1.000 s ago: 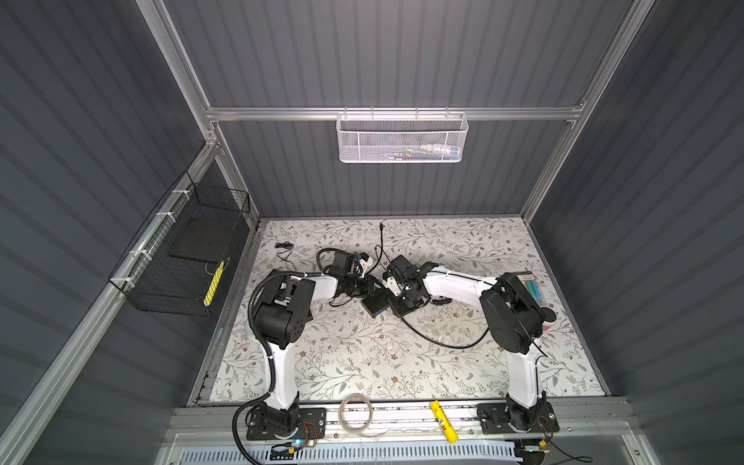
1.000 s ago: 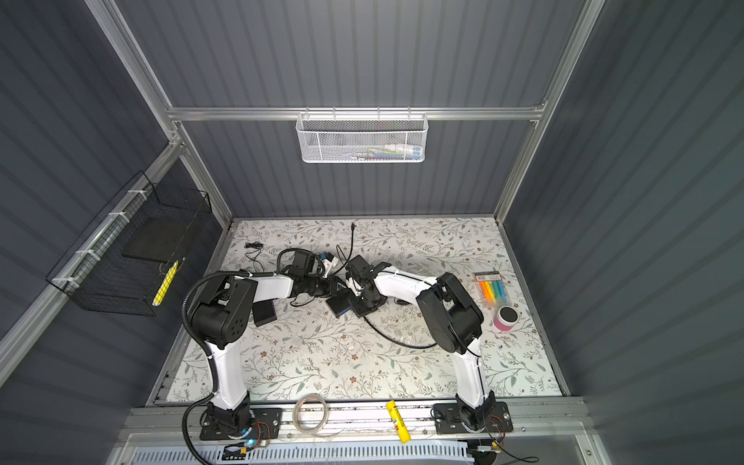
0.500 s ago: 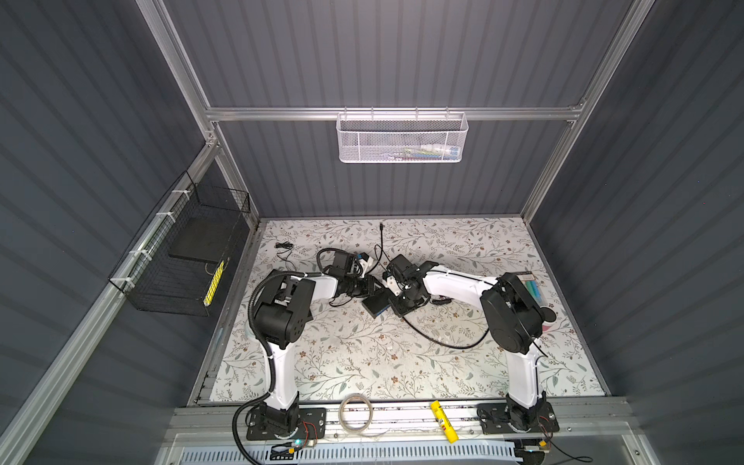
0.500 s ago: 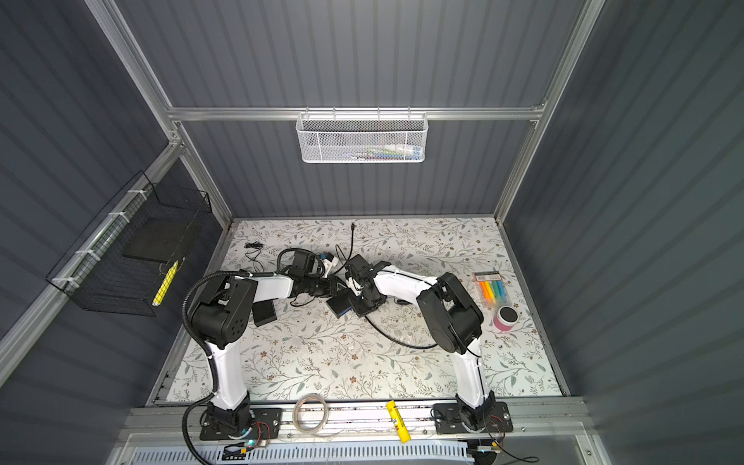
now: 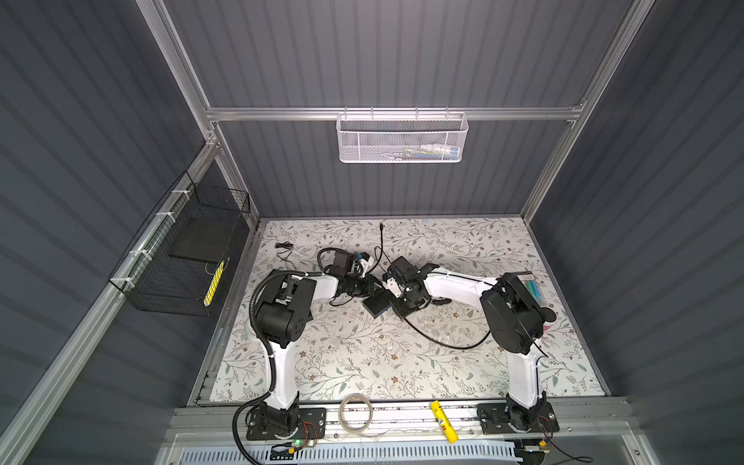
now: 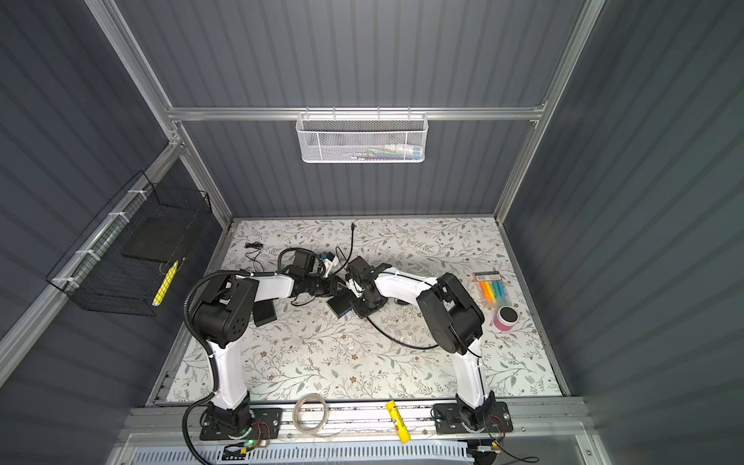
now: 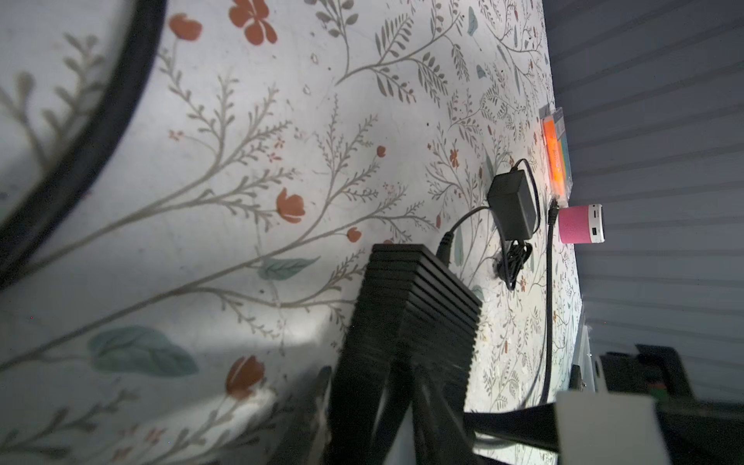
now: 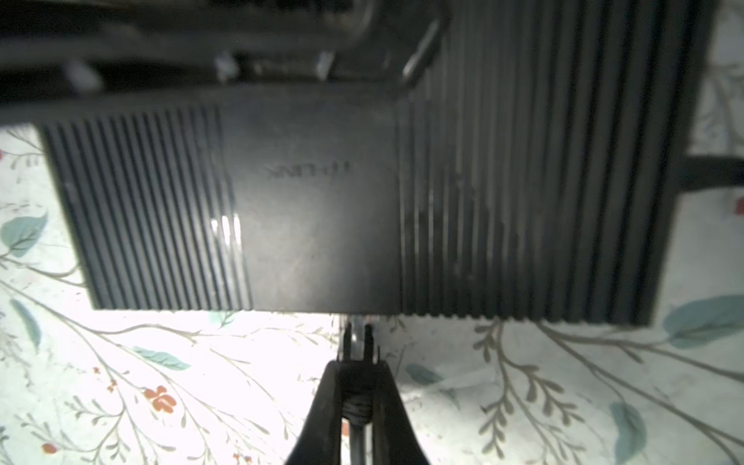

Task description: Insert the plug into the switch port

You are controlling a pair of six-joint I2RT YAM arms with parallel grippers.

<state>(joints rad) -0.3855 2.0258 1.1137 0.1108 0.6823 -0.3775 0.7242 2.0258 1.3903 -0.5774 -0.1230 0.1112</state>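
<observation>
Both top views: high, in front, looking steeply down over the whole floral mat (image 5: 362,354). Left wrist view: low, skimming along it. Right wrist view: close above the switch (image 8: 362,201), which all four share.

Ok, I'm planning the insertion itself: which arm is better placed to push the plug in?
Right: the right gripper pinches the plug, its tip at the edge of the switch; the left gripper holds the switch.

Dark grey ribbed wall panels (image 5: 402,52) are carried in aluminium framing (image 5: 282,114). A floral-patterned mat (image 5: 362,362) is laid beneath the left gripper (image 5: 375,290); a white mesh basket (image 5: 402,139) is hung from the framing, well beyond it.
</observation>
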